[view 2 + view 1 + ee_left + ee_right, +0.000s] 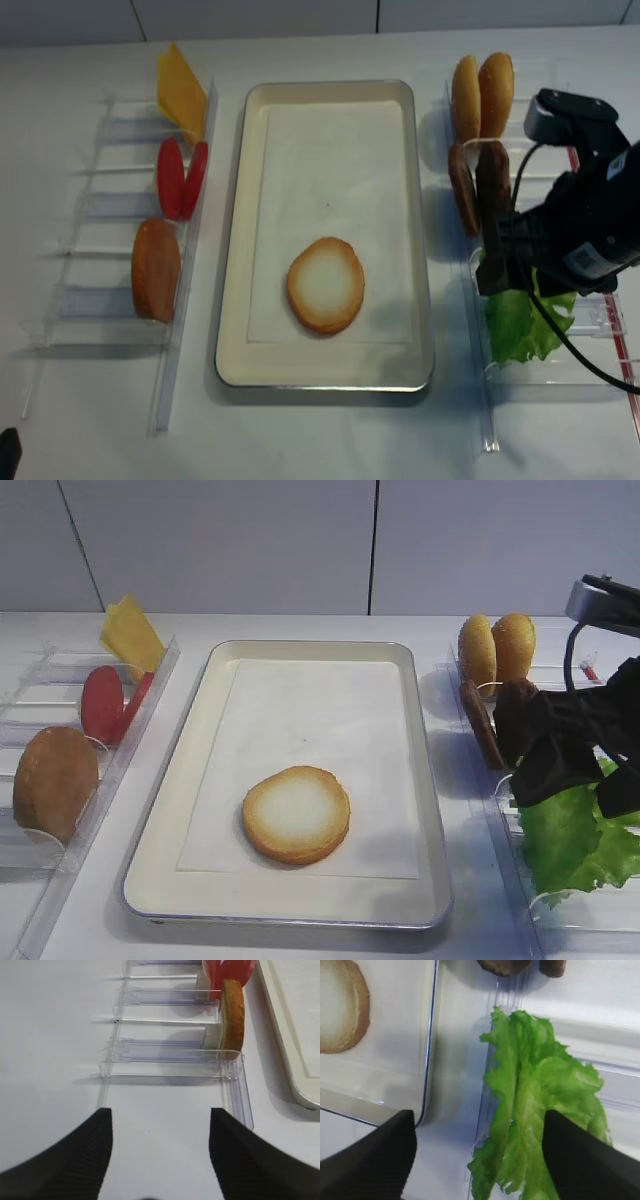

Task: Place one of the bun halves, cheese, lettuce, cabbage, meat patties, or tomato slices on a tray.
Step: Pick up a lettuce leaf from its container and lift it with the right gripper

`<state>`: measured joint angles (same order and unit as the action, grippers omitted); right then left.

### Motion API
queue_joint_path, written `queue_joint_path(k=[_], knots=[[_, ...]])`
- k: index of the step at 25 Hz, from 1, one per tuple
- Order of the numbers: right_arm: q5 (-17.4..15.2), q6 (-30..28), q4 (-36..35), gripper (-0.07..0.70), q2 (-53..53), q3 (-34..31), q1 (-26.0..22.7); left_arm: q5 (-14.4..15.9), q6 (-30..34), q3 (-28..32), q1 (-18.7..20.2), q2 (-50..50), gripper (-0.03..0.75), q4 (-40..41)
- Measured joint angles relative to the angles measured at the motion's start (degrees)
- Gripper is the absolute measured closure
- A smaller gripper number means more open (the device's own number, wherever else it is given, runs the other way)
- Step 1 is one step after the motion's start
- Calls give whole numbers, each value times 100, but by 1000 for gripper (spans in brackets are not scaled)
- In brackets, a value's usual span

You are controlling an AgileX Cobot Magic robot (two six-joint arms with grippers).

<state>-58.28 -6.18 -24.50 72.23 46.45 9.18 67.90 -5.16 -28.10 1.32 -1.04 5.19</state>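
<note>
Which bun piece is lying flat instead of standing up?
The bun half on the tray lies flat, pale side up. The brown one in the left bin and the two at the right stand on edge.

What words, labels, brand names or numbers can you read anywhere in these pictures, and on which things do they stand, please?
None: no readable text shows in any view.
The tray, its paper liner, the clear bins and the food carry no print.
The right gripper and its arm show no legible marking.
</note>
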Motion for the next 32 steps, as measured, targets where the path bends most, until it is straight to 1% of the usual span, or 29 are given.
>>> queue_joint_path(k=[3,5,8,10,12,18,23,25,29,32], knots=[[0,0,-12,127,0,0,0,0,0,0,0,0,301,0],[0,0,-12,183,0,0,0,0,0,0,0,0,301,0],[0,0,7,288,0,0,0,0,0,0,0,0,301,0],[12,0,7,342,0,0,0,0,0,0,0,0,301,0],[34,0,7,379,0,0,0,0,0,0,0,0,300,0],[68,0,106,423,0,0,0,0,0,0,0,0,301,0],[81,0,267,432,0,0,0,0,0,0,0,0,301,0],[81,0,287,460,0,0,0,0,0,0,0,0,300,0],[94,0,296,566,0,0,0,0,0,0,0,0,301,0],[94,0,296,576,0,0,0,0,0,0,0,0,301,0]])
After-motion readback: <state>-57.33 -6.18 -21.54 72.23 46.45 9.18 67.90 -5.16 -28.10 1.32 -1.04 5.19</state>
